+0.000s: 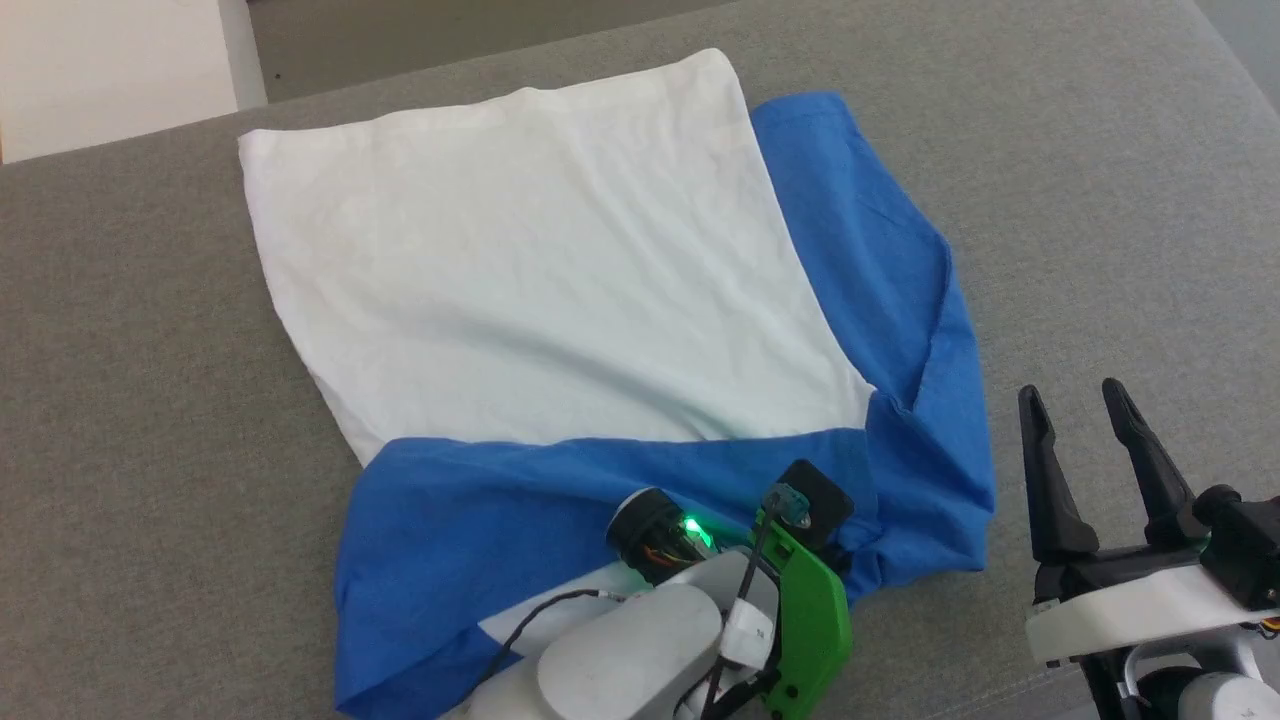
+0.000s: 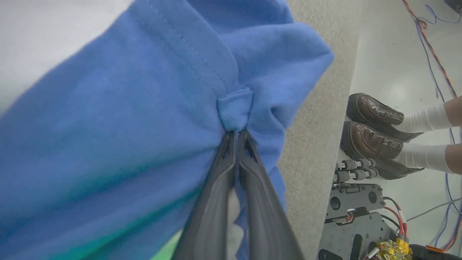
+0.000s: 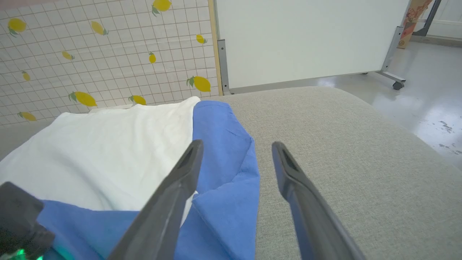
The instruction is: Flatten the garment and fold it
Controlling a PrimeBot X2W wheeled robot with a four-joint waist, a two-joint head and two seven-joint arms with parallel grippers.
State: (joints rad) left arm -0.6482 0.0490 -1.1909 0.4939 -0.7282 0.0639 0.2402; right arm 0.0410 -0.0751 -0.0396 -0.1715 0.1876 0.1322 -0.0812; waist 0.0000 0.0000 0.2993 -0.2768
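Fingers (image 2: pixel 213 202) of the left gripper (image 2: pixel 236 131) are pressed together on a small tuck of bright blue cloth (image 2: pixel 234 108) with a stitched hem, which pokes out just past their tips. This cloth belongs to the garment (image 1: pixel 540 270), a soft shirt with a white body and bright blue sleeves, lying on the grey woven fabric surface (image 1: pixel 1100 200). Around these fingers the blue fabric is gathered into puckers, and to their left it spreads as a wide blue band (image 1: pixel 560 480) across the near edge of the shirt. Past that band the white body lies mostly flat with light creases, reaching away from the fingertips toward the far part of the surface. A second blue sleeve (image 1: pixel 880 250) runs along the white body's right edge, folded over on itself, between the two grippers. The right gripper (image 1: pixel 1072 392) is near that sleeve, on the side away from the left fingers, its two long dark fingers (image 1: pixel 1048 480) spread wide apart over grey surface. In the left wrist view, to the right of the left fingers and off the surface's edge, a person's glossy brown shoes (image 2: pixel 375 119) and white socks (image 2: pixel 422 119) stand on a pale floor (image 2: pixel 389 54), near a dark robot base (image 2: pixel 353 216) with wires. Far beyond the right fingers rise a tiled wall printed with yellow lemons (image 3: pixel 90 54) and a white panel (image 3: pixel 306 39) on castors.
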